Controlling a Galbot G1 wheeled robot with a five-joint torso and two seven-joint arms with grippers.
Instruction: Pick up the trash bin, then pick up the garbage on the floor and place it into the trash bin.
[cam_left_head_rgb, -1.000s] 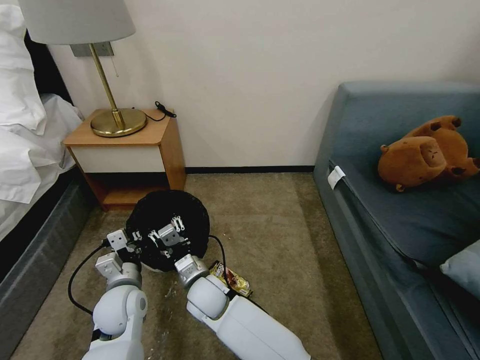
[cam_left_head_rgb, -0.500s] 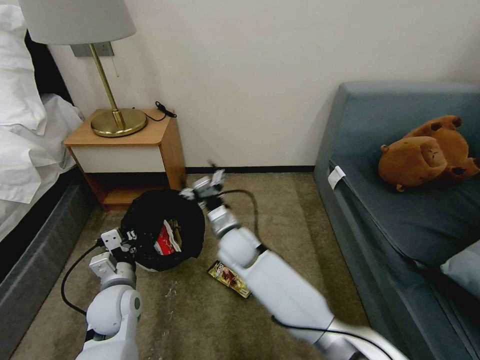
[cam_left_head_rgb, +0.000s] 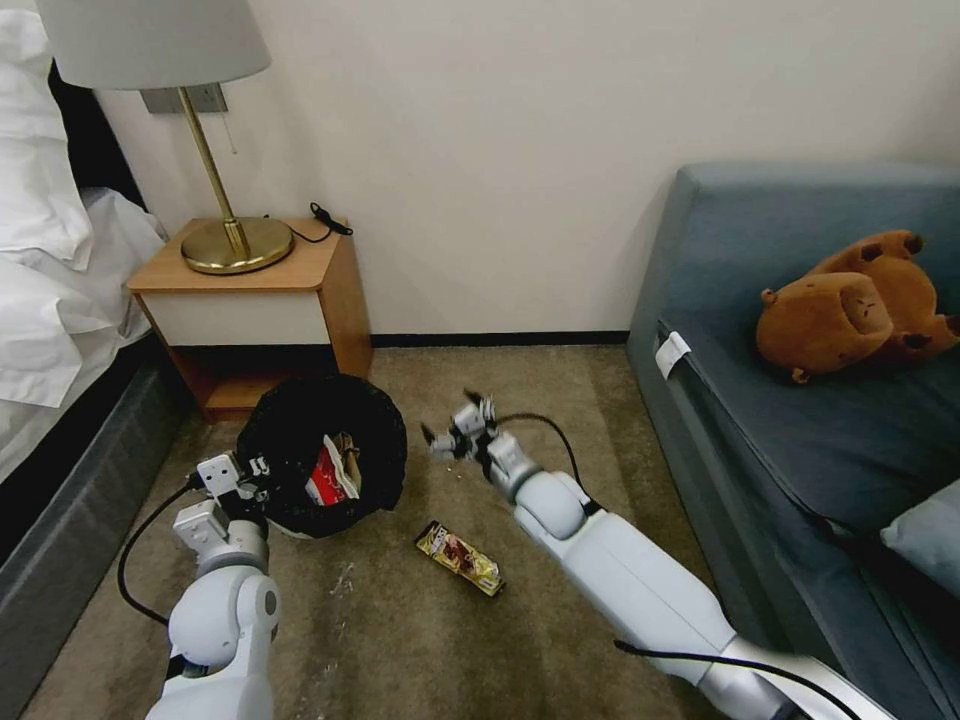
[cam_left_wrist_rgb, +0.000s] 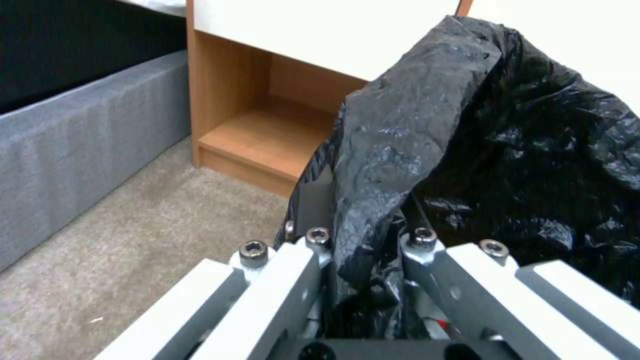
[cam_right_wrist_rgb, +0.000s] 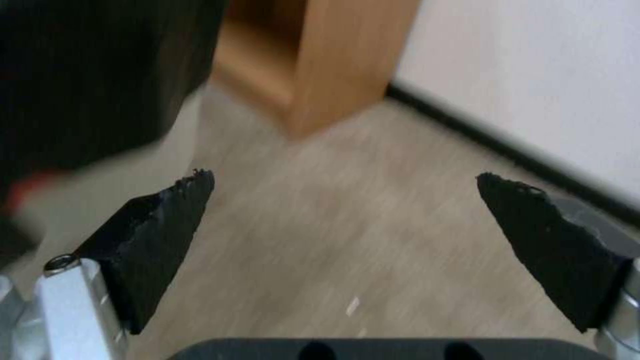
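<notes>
We held the bin (cam_left_head_rgb: 322, 455) by its bag rim in our clamped left gripper (cam_left_head_rgb: 240, 480); our empty right gripper (cam_left_head_rgb: 452, 432), jaws wide, should descend squarely over the wrapper (cam_left_head_rgb: 460, 557) on the carpet.

A wooden nightstand (cam_left_head_rgb: 255, 300) stands against a plain cream wall (cam_left_head_rgb: 520, 150), on tan carpet (cam_left_head_rgb: 560, 420). On the nightstand sits a brass table lamp (cam_left_head_rgb: 225, 225) with a pale shade, and a black cable (cam_left_head_rgb: 325, 222) lies at the nightstand's back corner. The nightstand has a white drawer front and an open shelf below. To its left is a bed (cam_left_head_rgb: 60, 260) with rumpled white bedding and a grey base. Well to the nightstand's right is a blue-grey sofa (cam_left_head_rgb: 800, 420), with a brown plush capybara (cam_left_head_rgb: 850, 305) lying on the seat.
</notes>
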